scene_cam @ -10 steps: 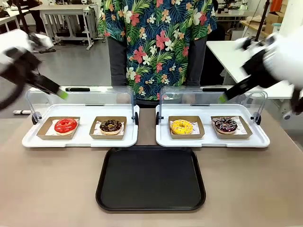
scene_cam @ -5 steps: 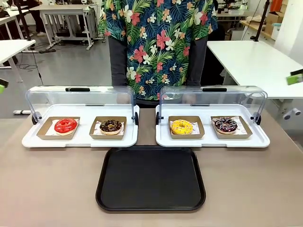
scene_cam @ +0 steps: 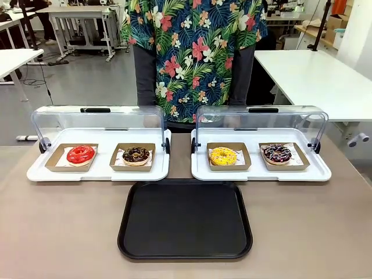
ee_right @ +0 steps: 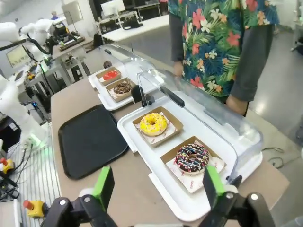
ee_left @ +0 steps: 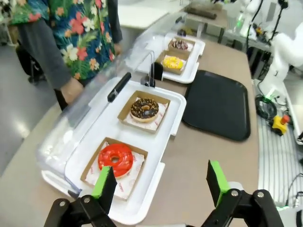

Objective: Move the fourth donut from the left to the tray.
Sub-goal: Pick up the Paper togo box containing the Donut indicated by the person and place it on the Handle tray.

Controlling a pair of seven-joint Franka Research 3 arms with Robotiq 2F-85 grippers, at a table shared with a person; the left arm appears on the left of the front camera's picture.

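Matt black plastic tray (scene_cam: 185, 220); glossy chocolate glaze on the fourth donut (scene_cam: 270, 152), brown cardboard holder (scene_cam: 285, 167), white paper (scene_cam: 296, 158); clear plastic lids (scene_cam: 261, 122).

Nothing in these views can be read: no words, labels, brands or numbers. The tray (scene_cam: 185, 221) is plain black. The brown holder (scene_cam: 303, 163) under the fourth donut (scene_cam: 277, 153) bears no legible print.
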